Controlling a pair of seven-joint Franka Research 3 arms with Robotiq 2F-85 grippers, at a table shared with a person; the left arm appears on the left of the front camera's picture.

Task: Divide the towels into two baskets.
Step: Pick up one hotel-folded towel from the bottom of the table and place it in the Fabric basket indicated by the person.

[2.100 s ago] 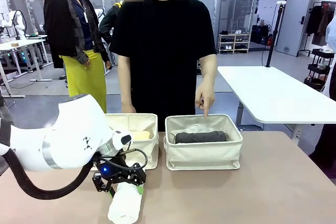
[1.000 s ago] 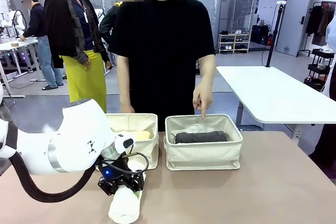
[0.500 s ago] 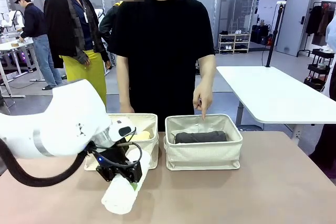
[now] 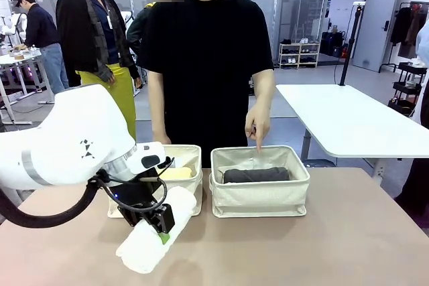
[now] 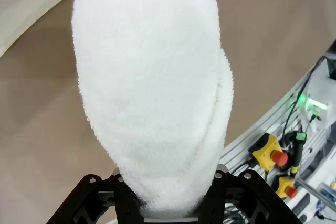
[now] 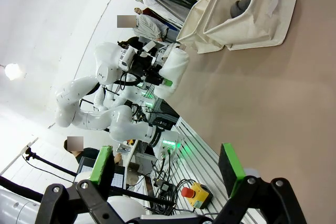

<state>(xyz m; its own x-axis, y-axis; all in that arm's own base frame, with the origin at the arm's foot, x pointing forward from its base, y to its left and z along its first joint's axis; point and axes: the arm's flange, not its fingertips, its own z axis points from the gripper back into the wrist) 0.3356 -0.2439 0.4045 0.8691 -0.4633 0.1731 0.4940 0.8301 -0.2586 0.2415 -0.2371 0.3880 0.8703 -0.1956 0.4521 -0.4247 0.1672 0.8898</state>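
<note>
My left gripper is shut on the white towel, which hangs tilted above the table in front of the left basket. In the left wrist view the white towel stands up out of the shut jaws of the left gripper. A pale yellow towel lies in the left basket. The right basket holds a dark grey towel. My right gripper is open and holds nothing, well back from the baskets.
A person in black stands behind the baskets, with one hand pointing a finger down into the right basket. A second white table stands at the back right. Bare tabletop lies in front of the right basket.
My left gripper closed on the white towel and lifted it off the table, swinging its free end down to the left. The person's pointing hand stayed where it was.
</note>
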